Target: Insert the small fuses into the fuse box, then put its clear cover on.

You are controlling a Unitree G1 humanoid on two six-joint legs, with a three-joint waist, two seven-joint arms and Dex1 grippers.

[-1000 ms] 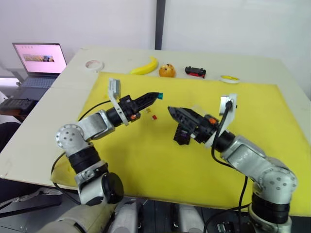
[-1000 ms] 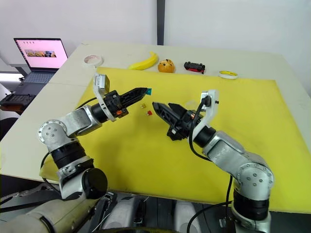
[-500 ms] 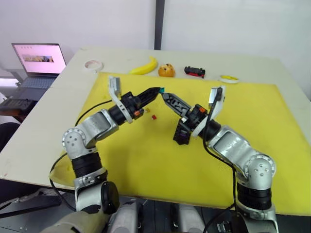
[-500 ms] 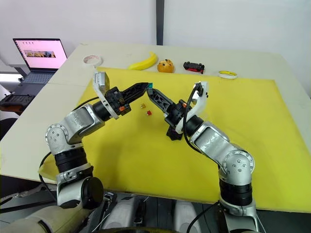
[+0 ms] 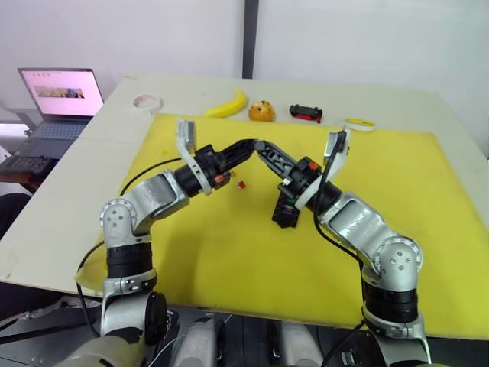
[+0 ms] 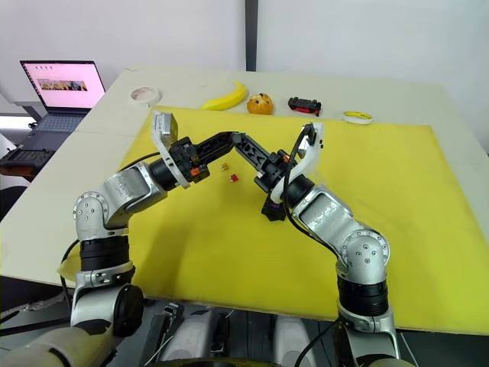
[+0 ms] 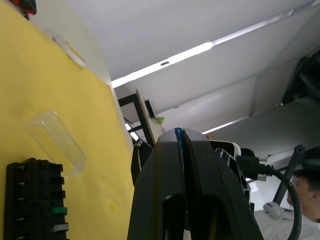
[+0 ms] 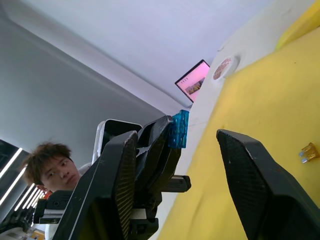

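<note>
Pinching a teal fuse (image 8: 178, 129) at its tip, the left gripper (image 5: 248, 144) meets the right gripper (image 5: 260, 145) above the yellow mat (image 5: 397, 191), upper centre of frame. The right jaws are spread around the fuse. Just below sits the fuse box (image 5: 284, 211); the clear cover (image 7: 55, 142) lies beside it. 2 loose fuses (image 5: 241, 184) rest nearby.

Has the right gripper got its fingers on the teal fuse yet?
Apart. In the right wrist view the right gripper is open, and the teal fuse, pinched by the left gripper, sits between its fingers with gaps.
</note>
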